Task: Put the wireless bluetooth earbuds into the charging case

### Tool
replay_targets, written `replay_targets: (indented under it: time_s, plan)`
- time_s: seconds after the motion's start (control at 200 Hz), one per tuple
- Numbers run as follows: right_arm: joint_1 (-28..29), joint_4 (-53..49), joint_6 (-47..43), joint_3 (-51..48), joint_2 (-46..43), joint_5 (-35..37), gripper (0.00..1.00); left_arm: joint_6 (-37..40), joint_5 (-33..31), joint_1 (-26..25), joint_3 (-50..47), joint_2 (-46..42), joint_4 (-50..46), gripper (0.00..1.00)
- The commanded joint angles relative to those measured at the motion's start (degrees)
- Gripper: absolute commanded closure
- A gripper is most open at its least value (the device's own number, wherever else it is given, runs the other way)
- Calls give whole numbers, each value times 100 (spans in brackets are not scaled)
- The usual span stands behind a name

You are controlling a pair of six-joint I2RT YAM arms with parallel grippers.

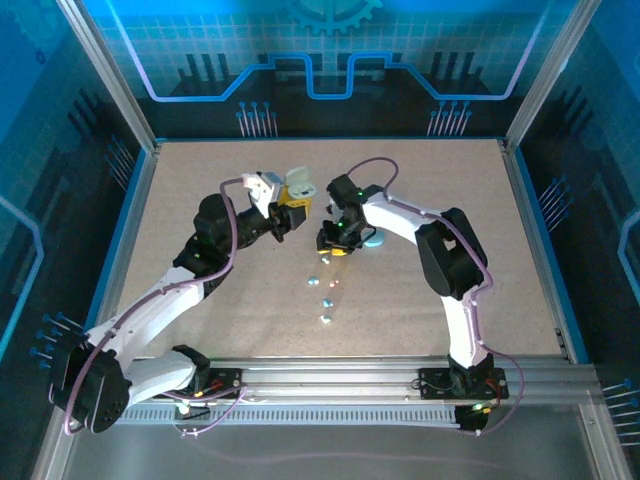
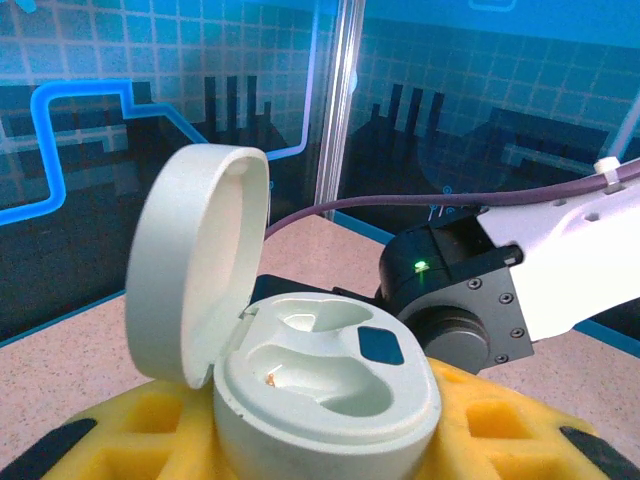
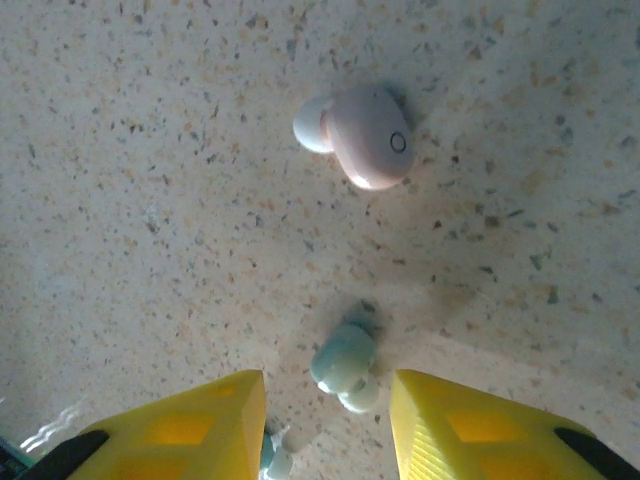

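My left gripper (image 1: 289, 205) is raised above the table and shut on a white charging case (image 2: 330, 385), which sits between its yellow fingers (image 2: 500, 425). The case's lid (image 2: 195, 260) stands open and both wells are empty. My right gripper (image 3: 328, 425) hangs open just above the table. A light teal earbud (image 3: 345, 365) lies between its yellow fingertips (image 3: 190, 425), touching neither. A pink earbud (image 3: 365, 135) lies farther ahead, and another teal earbud (image 3: 275, 455) shows by the left fingertip. In the top view, more earbuds (image 1: 327, 301) lie in a loose line below the right gripper (image 1: 333, 250).
A light blue pebble-shaped case (image 1: 373, 240) rests on the table right beside the right gripper. The right arm's wrist (image 2: 460, 300) is close in front of the held case. The speckled table (image 1: 200, 180) is bounded by metal frame posts and blue walls.
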Motion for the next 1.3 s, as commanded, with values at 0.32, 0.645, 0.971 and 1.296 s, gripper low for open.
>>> replay_targets:
  time_s: [0.32, 0.645, 0.971, 1.296]
  plan:
    - [233, -514, -91, 541, 471, 248, 63, 157, -26, 53, -91, -158, 115, 69]
    - [301, -792, -316, 846, 664, 387, 68, 143, -26, 52, -100, -157, 102, 69]
    - [403, -1282, -670, 1256, 939, 673, 72, 113, -5, 50, -92, -144, 115, 69]
    - [520, -1527, -908, 1485, 1104, 878, 73, 118, -26, 54, -99, -162, 102, 69]
